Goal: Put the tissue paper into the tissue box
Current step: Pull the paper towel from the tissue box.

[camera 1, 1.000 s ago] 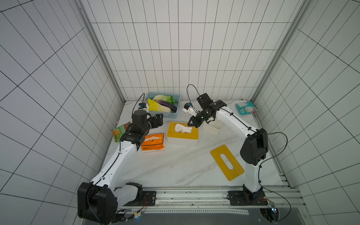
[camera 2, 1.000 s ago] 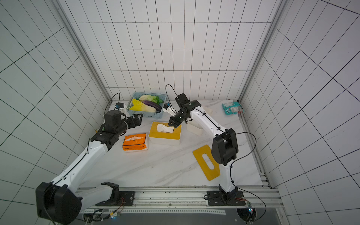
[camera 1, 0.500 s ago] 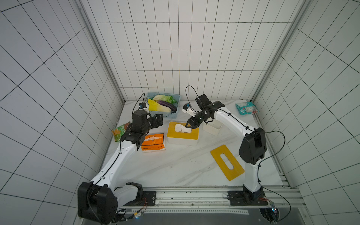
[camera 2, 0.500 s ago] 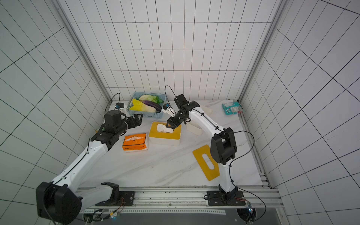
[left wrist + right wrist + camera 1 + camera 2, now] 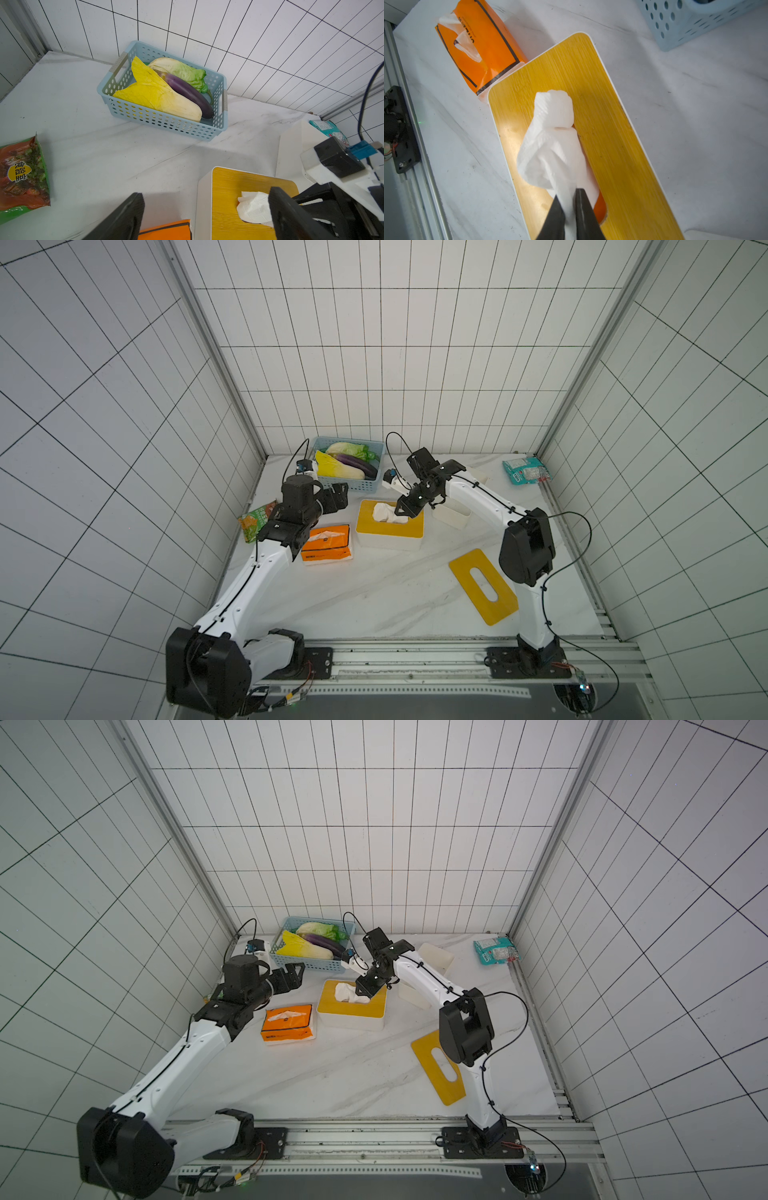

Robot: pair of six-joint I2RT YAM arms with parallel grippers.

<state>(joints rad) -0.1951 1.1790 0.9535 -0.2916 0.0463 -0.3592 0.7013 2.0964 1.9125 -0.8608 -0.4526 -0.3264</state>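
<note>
Marble tabletop [image 5: 374, 593], right claw [image 5: 566, 195] pinching tissue [image 5: 550, 141], left claw [image 5: 205, 197] agape

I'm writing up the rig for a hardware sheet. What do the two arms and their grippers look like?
Both are white-shelled links with bulky black joint housings: left arm, right arm. Thin black cables run along them; one loops loose off the right arm. The left gripper and right gripper are black, with flat tapered fingers. No markings are legible.

Tissue paper [image 5: 550, 149] hides most of the tissue box [image 5: 612, 145] slot [image 5: 601, 208] (orange beneath, perhaps packaging).
</note>
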